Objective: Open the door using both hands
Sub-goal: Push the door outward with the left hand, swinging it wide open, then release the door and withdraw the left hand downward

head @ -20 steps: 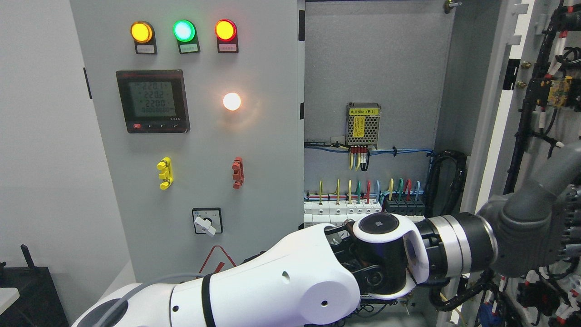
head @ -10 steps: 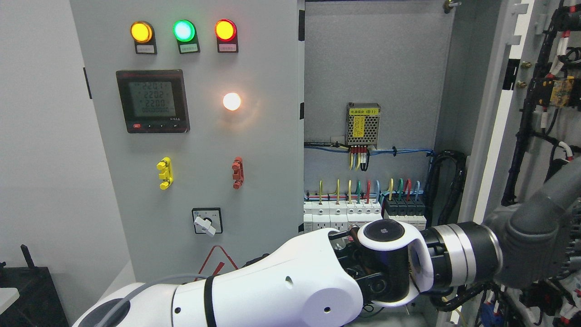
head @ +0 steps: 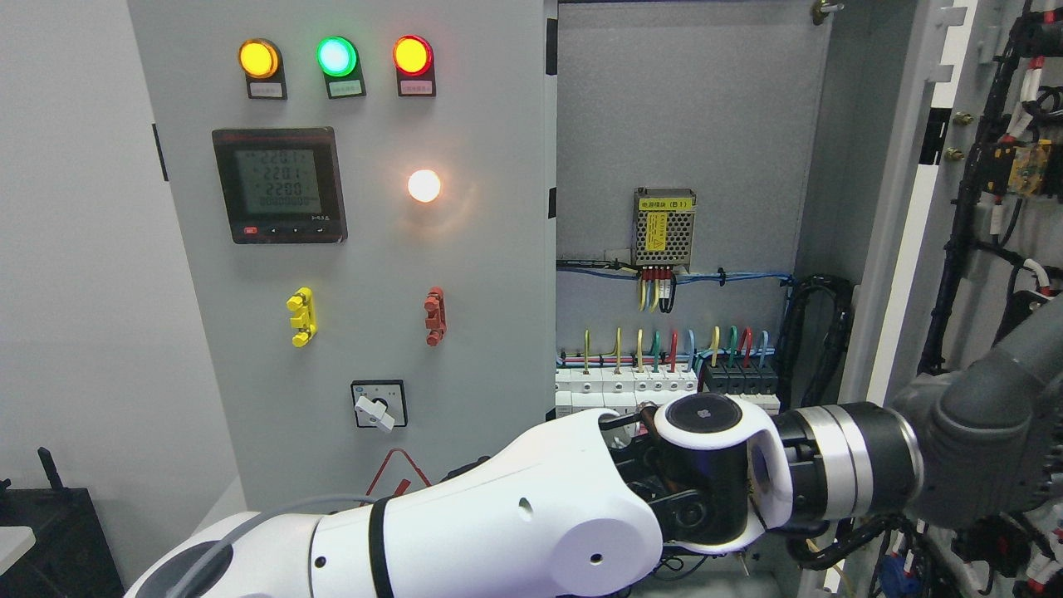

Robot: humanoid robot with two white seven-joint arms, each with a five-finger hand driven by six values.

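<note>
The cabinet's right door (head: 901, 249) stands swung open to the right, its inner face carrying black wiring harnesses (head: 963, 208). My left arm (head: 515, 531), white, comes in from the lower left and reaches across the open cabinet. Its grey hand (head: 984, 448) lies at the door's inner face near the right edge of the head view. The hand's grasp is hidden. The left panel door (head: 365, 249) with its lamps and meter stays shut.
Inside the cabinet are a mesh power supply (head: 664, 226), a row of white breakers (head: 623, 390) and coloured wires (head: 673, 349). A black cable bundle (head: 818, 332) runs down the interior's right side. A dark box (head: 50, 540) sits at the lower left.
The left hand has shifted to the right and slightly down along the open door, and the wrist has followed. Over the last half second the arm has hardly moved.
</note>
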